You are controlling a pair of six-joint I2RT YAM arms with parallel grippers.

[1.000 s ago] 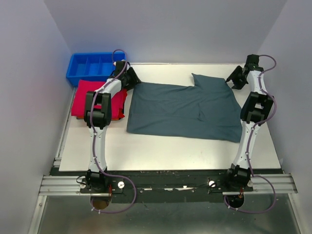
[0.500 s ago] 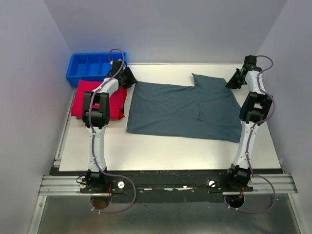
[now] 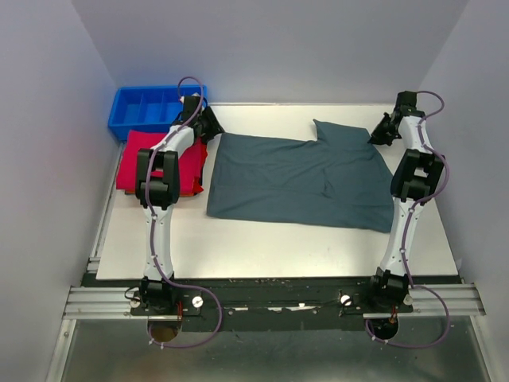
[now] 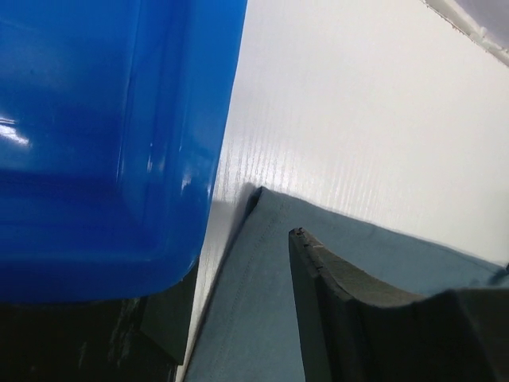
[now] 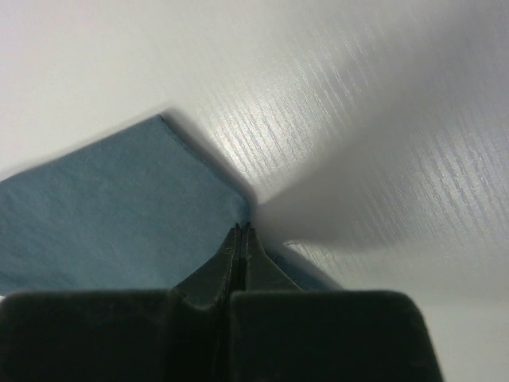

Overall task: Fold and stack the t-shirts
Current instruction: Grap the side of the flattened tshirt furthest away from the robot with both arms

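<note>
No text, label or number can be read anywhere.

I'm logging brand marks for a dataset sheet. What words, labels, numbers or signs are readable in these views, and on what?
None: no word, label, brand, number or sign can be read in any view.
The grey-blue t-shirt, the red t-shirt and the blue tray are all plain where they show.

You see: plain slate grey-blue t-shirt (image 3: 302,179); red-magenta t-shirt (image 3: 155,159) beside black left gripper (image 3: 210,125); tray (image 3: 151,107) bright blue; worktop (image 3: 262,239) white.
</note>
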